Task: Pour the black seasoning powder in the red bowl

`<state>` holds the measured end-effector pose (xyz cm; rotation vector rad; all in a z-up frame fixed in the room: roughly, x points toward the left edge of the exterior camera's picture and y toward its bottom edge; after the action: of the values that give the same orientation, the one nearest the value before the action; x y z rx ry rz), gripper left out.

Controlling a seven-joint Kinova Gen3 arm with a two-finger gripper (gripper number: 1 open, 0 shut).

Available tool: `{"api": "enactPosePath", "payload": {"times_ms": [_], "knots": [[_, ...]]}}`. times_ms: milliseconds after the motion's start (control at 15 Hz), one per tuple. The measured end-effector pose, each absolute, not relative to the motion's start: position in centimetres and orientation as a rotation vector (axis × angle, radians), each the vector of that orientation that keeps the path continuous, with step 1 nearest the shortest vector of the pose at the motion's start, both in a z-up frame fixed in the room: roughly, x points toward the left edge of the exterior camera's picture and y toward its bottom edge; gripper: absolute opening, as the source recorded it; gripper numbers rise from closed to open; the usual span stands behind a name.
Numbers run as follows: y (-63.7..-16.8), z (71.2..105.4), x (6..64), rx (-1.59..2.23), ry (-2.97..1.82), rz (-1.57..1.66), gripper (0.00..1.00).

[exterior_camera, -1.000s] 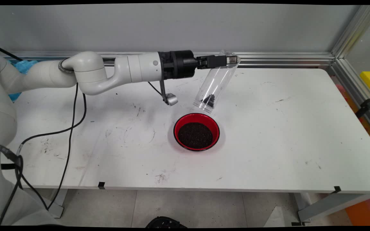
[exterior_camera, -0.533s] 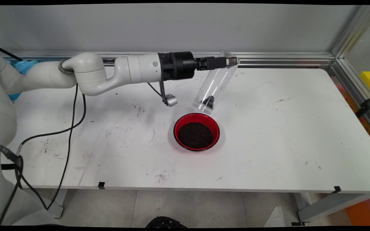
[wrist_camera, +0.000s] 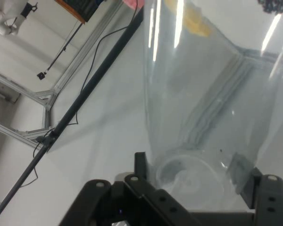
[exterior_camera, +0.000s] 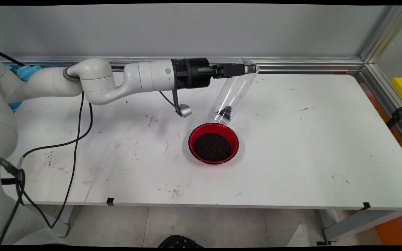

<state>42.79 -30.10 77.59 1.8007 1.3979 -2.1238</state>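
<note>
My arm reaches in from the left, forearm near horizontal above the table's far side, wrist straight. My gripper (exterior_camera: pixel 248 68) points right, its fingers (wrist_camera: pixel 142 172) clamped on either side of a clear container's closed end (wrist_camera: pixel 191 176); black cables hang from the arm.

jar (exterior_camera: pixel 234 91) tilted mouth-down just behind bowl (exterior_camera: pixel 213 143) mid-table (exterior_camera: pixel 309 146), pincer (exterior_camera: pixel 249 68) at jar's upper end.

Clear glossy plastic jar (exterior_camera: pixel 234 91); glossy red bowl (exterior_camera: pixel 213 143); scuffed matt table (exterior_camera: pixel 309 146).
</note>
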Motion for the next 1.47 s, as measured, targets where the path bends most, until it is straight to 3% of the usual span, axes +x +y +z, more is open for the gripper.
{"api": "enactPosePath", "payload": {"times_ms": [733,1467], "knots": [[-29.9,78.0,43.8,1.768,1.553,-2.093,0.00],[-30.5,81.2,45.2,1.646,1.833,-2.102,0.00]]}}
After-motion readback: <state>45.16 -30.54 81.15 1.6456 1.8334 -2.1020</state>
